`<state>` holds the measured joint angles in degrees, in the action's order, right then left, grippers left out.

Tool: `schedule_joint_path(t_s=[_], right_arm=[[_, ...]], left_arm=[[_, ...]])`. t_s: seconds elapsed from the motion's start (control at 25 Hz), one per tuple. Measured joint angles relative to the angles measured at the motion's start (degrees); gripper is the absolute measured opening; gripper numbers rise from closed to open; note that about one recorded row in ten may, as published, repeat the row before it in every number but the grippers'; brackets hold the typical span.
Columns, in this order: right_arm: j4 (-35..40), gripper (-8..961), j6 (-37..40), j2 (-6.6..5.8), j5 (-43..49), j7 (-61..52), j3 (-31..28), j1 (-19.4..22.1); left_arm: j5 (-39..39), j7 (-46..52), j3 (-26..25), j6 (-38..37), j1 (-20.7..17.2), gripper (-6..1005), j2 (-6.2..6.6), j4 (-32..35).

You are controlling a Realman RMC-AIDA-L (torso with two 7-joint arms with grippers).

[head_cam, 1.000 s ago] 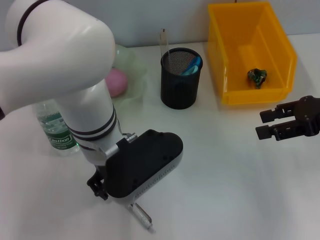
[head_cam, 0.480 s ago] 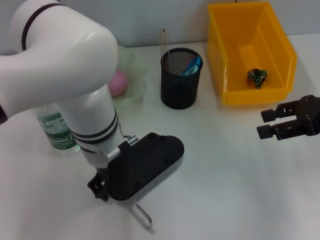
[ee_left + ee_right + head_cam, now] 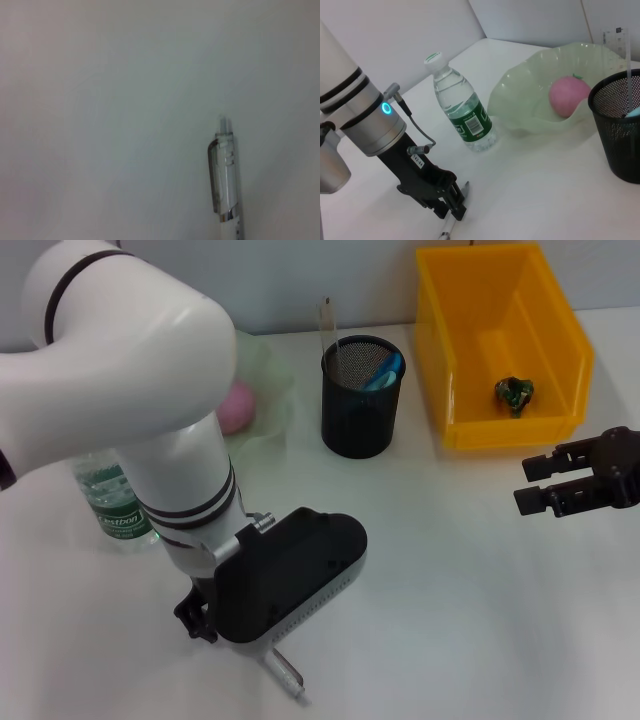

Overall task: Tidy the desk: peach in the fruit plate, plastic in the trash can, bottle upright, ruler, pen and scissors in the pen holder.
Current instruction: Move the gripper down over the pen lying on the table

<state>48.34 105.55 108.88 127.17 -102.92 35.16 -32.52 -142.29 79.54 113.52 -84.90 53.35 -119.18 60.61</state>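
Nearest the robot, the left gripper [image 3: 451, 204] is reaching down over the pen [image 3: 285, 671], which is lying flat on the table [image 3: 450, 590] at the near left; its fingers [image 3: 461, 197] are sitting around the pen's middle, but I cannot tell whether they are pinching it or only straddling it. The risk I am seeing is an off-centre pinch on a thin, round barrel: it could roll or pivot away, or tilt and miss the holder mouth. Further back on the left, the bottle [image 3: 460, 109] is standing upright, close enough for the arm to knock. The right gripper [image 3: 548, 486] is idling at the right, fingers spread. Farther still, the peach [image 3: 569, 96] is sitting in the fruit plate [image 3: 520, 105], the pen holder [image 3: 362, 400] is holding 1 ruler [image 3: 326, 322], and the plastic [image 3: 514, 393] is lying in the trash can [image 3: 560, 335].
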Motion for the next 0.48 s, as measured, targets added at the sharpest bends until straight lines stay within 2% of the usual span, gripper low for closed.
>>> schedule_joint_path(t_s=[0.48], right_arm=[[0.0, 678, 0.0, 0.13, 0.0, 0.0, 0.0, 0.3]], left_arm=[[-0.3, -0.3, 0.6, 0.5, 0.0, 332, 0.00, -0.3]])
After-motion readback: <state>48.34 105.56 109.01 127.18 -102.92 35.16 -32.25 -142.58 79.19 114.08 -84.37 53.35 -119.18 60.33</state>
